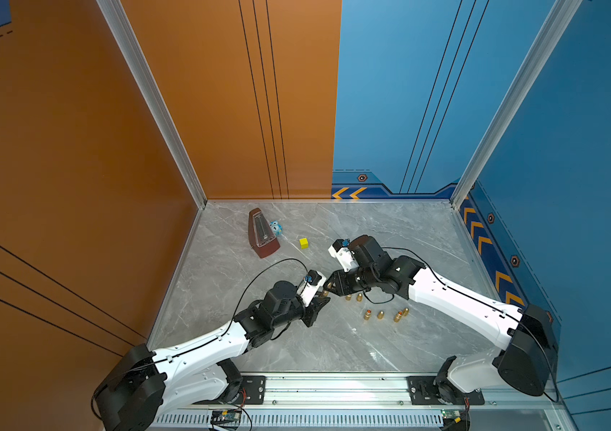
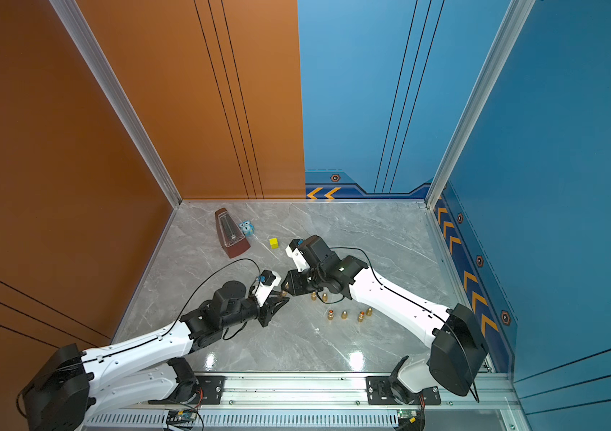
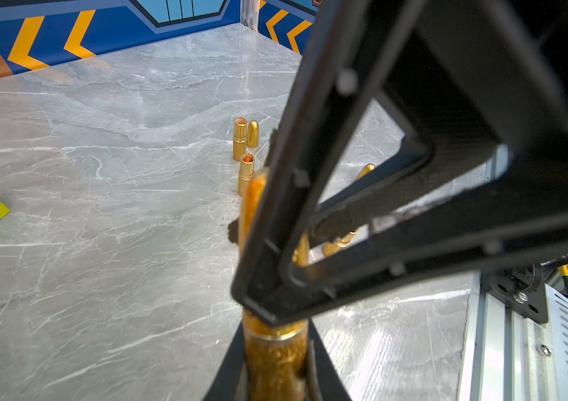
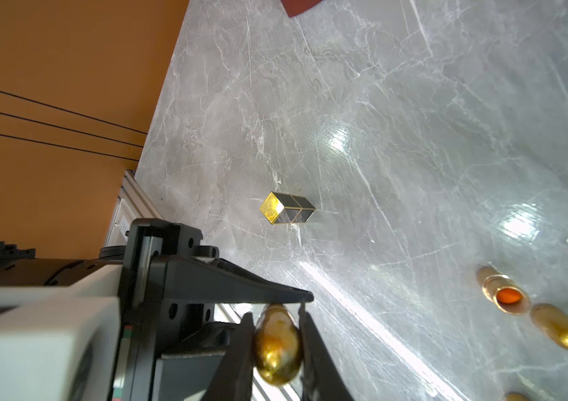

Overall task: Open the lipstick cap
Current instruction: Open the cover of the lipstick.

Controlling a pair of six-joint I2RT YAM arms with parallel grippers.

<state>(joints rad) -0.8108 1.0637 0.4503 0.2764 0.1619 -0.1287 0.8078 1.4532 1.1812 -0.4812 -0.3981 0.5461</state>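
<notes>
Spanning both top views, a grey marble table [image 1: 390, 239] carries the white-and-black left arm [image 1: 199, 347], reaching in from 7 o'clock, and the right arm [image 1: 461, 302], reaching in from 4 o'clock; they meet near its centre. A brown metronome [image 1: 262, 235] stands toward 11 o'clock, with a yellow cube [image 1: 304, 243] near its 3 o'clock side and a small blue toy [image 1: 276, 227] just beside it. The left gripper [image 1: 323, 297] is clenched on the body of a gold lipstick [image 3: 275, 357] at the table's centre. The right gripper [image 1: 329, 287] is clamped on its rounded cap [image 4: 277, 343]; the fingers hide whether it has parted. Opened gold tubes [image 1: 367, 315] and loose caps [image 1: 380, 315] stand at 4 o'clock of the grippers.
</notes>
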